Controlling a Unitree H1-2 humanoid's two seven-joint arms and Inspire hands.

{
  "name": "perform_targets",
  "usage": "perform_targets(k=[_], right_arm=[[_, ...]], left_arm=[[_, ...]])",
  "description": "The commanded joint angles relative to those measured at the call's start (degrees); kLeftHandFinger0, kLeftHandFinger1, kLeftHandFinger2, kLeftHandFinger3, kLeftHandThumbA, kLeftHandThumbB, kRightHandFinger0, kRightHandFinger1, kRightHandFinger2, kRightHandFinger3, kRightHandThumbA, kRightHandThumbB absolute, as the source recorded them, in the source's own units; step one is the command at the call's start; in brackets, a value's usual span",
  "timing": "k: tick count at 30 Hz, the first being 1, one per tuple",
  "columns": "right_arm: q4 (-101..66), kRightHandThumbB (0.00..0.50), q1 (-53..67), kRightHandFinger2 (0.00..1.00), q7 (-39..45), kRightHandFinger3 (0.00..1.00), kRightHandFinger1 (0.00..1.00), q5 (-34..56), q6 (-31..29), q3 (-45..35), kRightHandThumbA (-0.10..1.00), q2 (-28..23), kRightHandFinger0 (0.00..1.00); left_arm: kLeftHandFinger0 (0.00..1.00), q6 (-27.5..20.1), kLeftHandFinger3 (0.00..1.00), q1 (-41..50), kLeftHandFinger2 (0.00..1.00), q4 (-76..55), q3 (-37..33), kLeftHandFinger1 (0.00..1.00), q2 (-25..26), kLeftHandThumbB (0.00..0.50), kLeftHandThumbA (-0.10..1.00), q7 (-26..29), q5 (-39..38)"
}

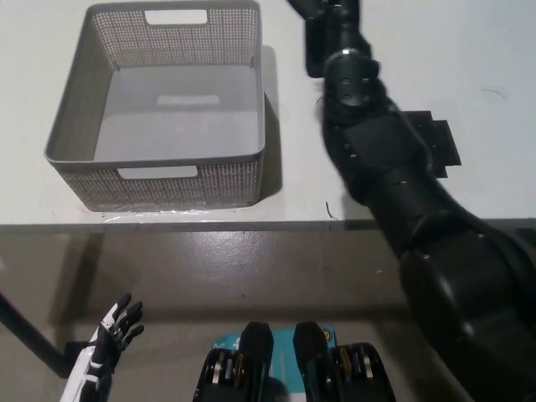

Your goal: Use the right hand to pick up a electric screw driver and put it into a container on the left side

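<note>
My black right hand (328, 15) is at the picture's top edge, just right of the basket's far right corner, and is partly cut off. A dark blocky shape under it looks like the electric screwdriver (313, 52), held above the white table. The forearm runs from there down to the bottom right. The grey mesh basket (251, 159) stands at the left of the table with nothing showing inside. My white left hand (115, 328) rests low at the lower left, below the table edge, fingers apart.
A black flat pad (435, 141) lies on the white table (377, 33) to the right of my arm, partly hidden by it. The table's front edge (251, 224) runs across the middle, with grey floor below.
</note>
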Motion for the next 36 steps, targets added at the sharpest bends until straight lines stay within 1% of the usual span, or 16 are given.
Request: perform_targets(k=[1,2,4,6,9,13,17,19,22,27,28,29,30,31,32,36], right_arm=[[-0.3,0.16,-7.1,0.41,-0.9,0.35,0.09,-1.7,-2.9,1.2,-0.1,3.2,0.0],[0.0,0.156,-7.6,0.38,-1.1,0.35,0.03,-1.8,-2.0,1.3,-0.1,3.9,0.0],[0.5,0.149,-8.2,0.4,-1.2,0.4,0.0,-1.5,-1.5,1.1,-0.1,5.0,0.0],[1.3,0.144,-8.7,0.46,-1.3,0.38,0.03,-1.6,-1.4,1.2,-0.1,5.8,0.0],[3.2,0.133,-9.3,0.58,-0.9,0.49,0.13,-1.9,-0.8,1.7,-0.1,7.3,0.0],[4.8,0.129,-9.0,0.61,-0.3,0.59,0.13,-1.6,-2.0,1.6,-0.1,8.4,0.0],[6.4,0.113,-8.4,0.7,-0.2,0.68,0.24,-1.1,-1.7,1.2,-0.1,9.0,0.0],[7.2,0.121,-8.0,0.73,-0.4,0.7,0.28,-1.1,-1.3,1.2,-0.1,9.3,0.0],[8.4,0.119,-7.1,0.77,0.1,0.72,0.31,-1.1,0.4,1.2,-0.1,9.3,0.0],[9.4,0.103,-4.8,0.76,0.3,0.66,0.32,-1.2,0.5,1.4,-0.1,9.1,0.0],[9.5,0.103,-4.3,0.74,0.1,0.62,0.31,-1.4,0.6,1.5,-0.1,9.0,0.0],[9.7,0.111,-3.8,0.7,-0.4,0.52,0.28,-1.6,0.7,1.7,-0.1,9.0,0.0],[10.0,0.113,-3.0,0.68,-0.4,0.47,0.25,-1.7,0.8,1.9,-0.1,9.0,0.0],[10.0,0.116,-2.7,0.69,-0.2,0.49,0.25,-1.6,0.8,1.7,-0.1,8.9,0.0],[10.1,0.127,-2.4,0.72,-0.1,0.58,0.26,-1.6,0.9,1.8,-0.1,8.8,0.0],[10.4,0.16,-0.7,0.78,2.3,0.75,0.33,-1.6,2.4,2.0,-0.1,8.1,0.01]], left_arm=[[1.0,-1.4,1.0,0.9,1.0,-0.9,-0.6,1.0,1.1,0.184,1.0,-0.2,1.9],[1.0,-1.8,1.0,0.8,1.0,-0.7,-0.7,1.0,1.2,0.18,1.0,-0.3,1.9],[1.0,-2.3,1.0,0.6,1.0,-0.6,-0.9,1.0,1.5,0.177,1.0,-0.6,2.0],[1.0,-2.1,1.0,0.6,1.0,-0.9,-1.1,1.0,1.7,0.178,1.0,-0.8,2.1],[1.0,-2.3,1.0,0.5,1.0,-1.0,-1.3,1.0,1.9,0.184,1.0,-0.8,2.1],[1.0,-1.6,1.0,0.4,1.0,-1.8,-1.7,1.0,2.1,0.174,1.0,-0.7,2.3],[1.0,-1.3,1.0,-0.1,1.0,-2.3,-2.0,1.0,2.5,0.177,1.0,-0.6,2.6],[1.0,-1.3,1.0,-0.4,1.0,-2.6,-2.1,1.0,2.6,0.157,1.0,-0.7,2.5],[1.0,-1.3,1.0,-0.5,1.0,-3.0,-2.2,1.0,2.7,0.171,1.0,-0.8,2.3],[1.0,-1.8,1.0,-1.0,1.0,-2.7,-2.5,1.0,2.8,0.17,1.0,-0.8,2.8],[1.0,-1.6,1.0,-1.0,1.0,-2.7,-2.6,1.0,2.8,0.169,1.0,-0.8,2.7],[1.0,-1.7,1.0,-1.1,1.0,-2.8,-2.6,1.0,2.8,0.163,1.0,-0.9,2.6],[1.0,-1.0,1.0,-1.2,1.0,-3.1,-2.7,1.0,2.8,0.172,1.0,-0.8,2.6],[1.0,-1.0,1.0,-1.3,1.0,-3.1,-2.7,1.0,2.7,0.172,1.0,-0.8,2.5],[1.0,-1.4,1.0,-1.4,1.0,-3.0,-2.8,1.0,2.8,0.152,1.0,-0.9,2.4],[1.0,-2.1,1.0,-1.7,1.0,-2.7,-2.9,1.0,3.3,0.159,1.0,-1.4,2.3]])
